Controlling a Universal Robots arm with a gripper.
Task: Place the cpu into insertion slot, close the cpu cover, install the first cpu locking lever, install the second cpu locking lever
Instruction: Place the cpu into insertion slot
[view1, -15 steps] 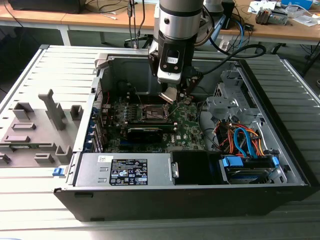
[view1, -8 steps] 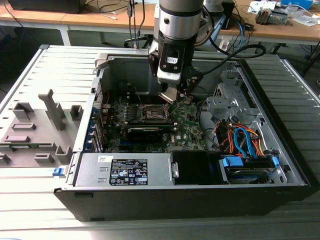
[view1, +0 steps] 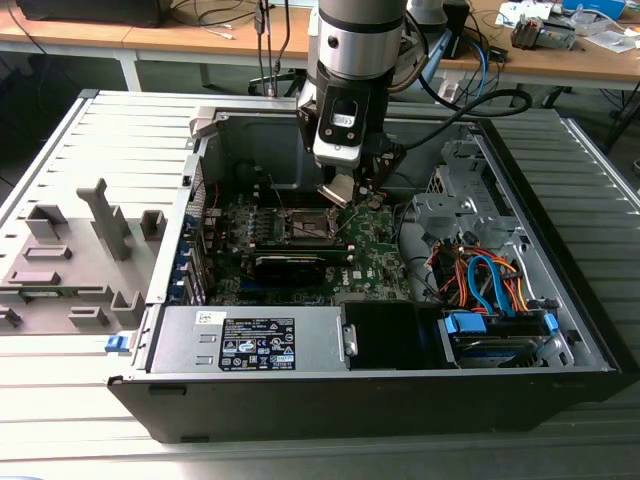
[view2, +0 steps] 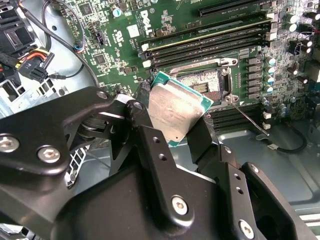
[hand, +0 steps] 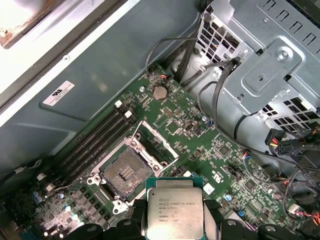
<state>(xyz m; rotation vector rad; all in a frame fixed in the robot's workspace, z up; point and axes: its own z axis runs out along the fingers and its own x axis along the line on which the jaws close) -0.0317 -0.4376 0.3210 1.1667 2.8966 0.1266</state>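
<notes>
One grey slatted worktop (view1: 80, 400) carries an opened computer case (view1: 380, 400), lying on its side, with the green motherboard (view1: 375, 255) flat on its floor towards the far wall. The arm (view1: 358, 40) reaches down into the case from the far side. Its tool (view1: 345, 190) is closed on the cpu (hand: 174, 207), with one black finger (view2: 145, 130) on each of two opposite edges. The chip hangs tilted in the air above the board, metal face showing in both wrist views.

The insertion slot (hand: 125, 172) sits just beside the chip, a little to the exterior view's left of the tool. It is bare, its dark centre exposed. The cpu cover (hand: 155, 145) looks swung up and open at the slot's edge, so nothing is seated yet.

From where I stand, the chip looks light, thin and quite stiff. Its smooth metal lid would likely slip under a loose pinch. I'd reckon its underside and the slot's contacts are the fragile parts, so the edge grip it has now looks the right hold.
</notes>
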